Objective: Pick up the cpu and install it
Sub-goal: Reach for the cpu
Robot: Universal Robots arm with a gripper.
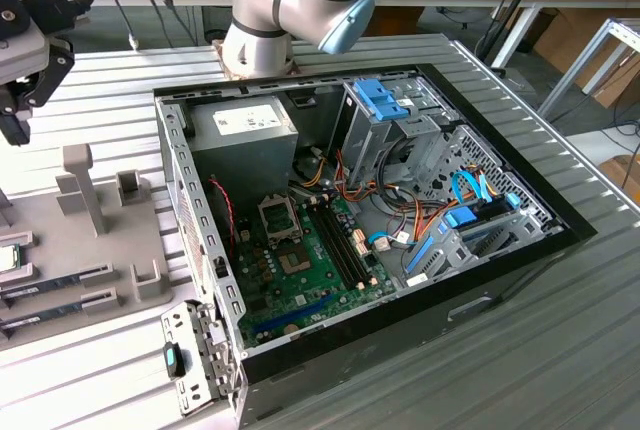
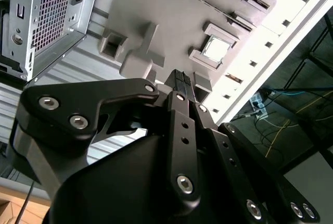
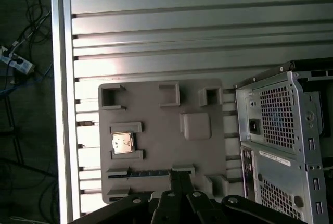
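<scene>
While the claw (image 3: 179,177) hangs above the grey holder tray (image 3: 156,109) with its fingers pressed together on nothing, the cpu (image 3: 123,143) lies flat in its bracketed seat on that tray, untouched. From the claw's tips the chip sits lower down and off to the side away from the open computer case (image 1: 450,310), toward the table (image 3: 156,26) edge. Being square, it offers no long axis. The motherboard socket (image 1: 278,216) looks empty.

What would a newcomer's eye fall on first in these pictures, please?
The open computer case, its motherboard bare, sits mid-frame in the exterior view. At that view's left lies a grey tray holding the cpu, with the gripper hovering over it.
</scene>
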